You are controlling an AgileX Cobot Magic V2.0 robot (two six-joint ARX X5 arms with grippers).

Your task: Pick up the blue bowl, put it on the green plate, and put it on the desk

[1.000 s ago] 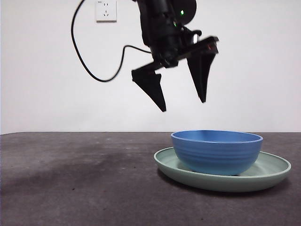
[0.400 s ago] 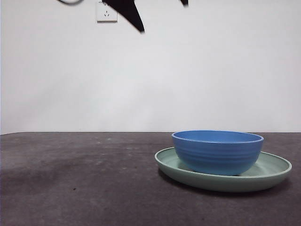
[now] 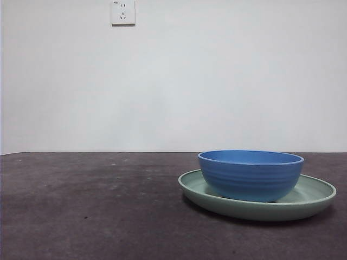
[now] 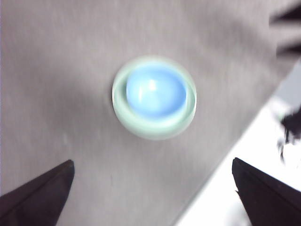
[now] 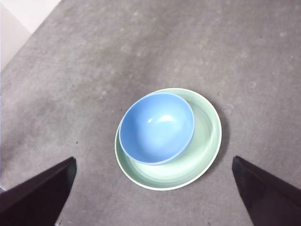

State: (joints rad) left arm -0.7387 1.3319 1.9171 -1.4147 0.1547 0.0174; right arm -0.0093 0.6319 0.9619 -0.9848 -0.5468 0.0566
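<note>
Right now the blue bowl (image 3: 250, 174) sits upright inside the green plate (image 3: 314, 197), with its open mouth facing straight up. Both are round, so neither has a long side or points any way. The plate lies flat on the desk (image 3: 92, 211). From the front, the bowl is not in the middle of the plate; more bare plate shows on one side than the other. The right wrist view looks down from high up and shows the same thing: the bowl (image 5: 156, 127) touches one edge of the plate (image 5: 204, 141) and leaves a wide green moon shape free on the other side. From the front you cannot see into the bowl, but both wrist views show it has nothing in it. The left wrist view is blurry, so the bowl (image 4: 155, 91) and plate (image 4: 122, 113) look soft and the rim is hard to make out. No arm shows in the front view. The left gripper (image 4: 153, 197) and right gripper (image 5: 153, 197) both hang high above the desk with jaws spread wide, holding nothing. Only the jaw tips show. A white wall socket (image 3: 122, 12) shows only from the front.
</note>
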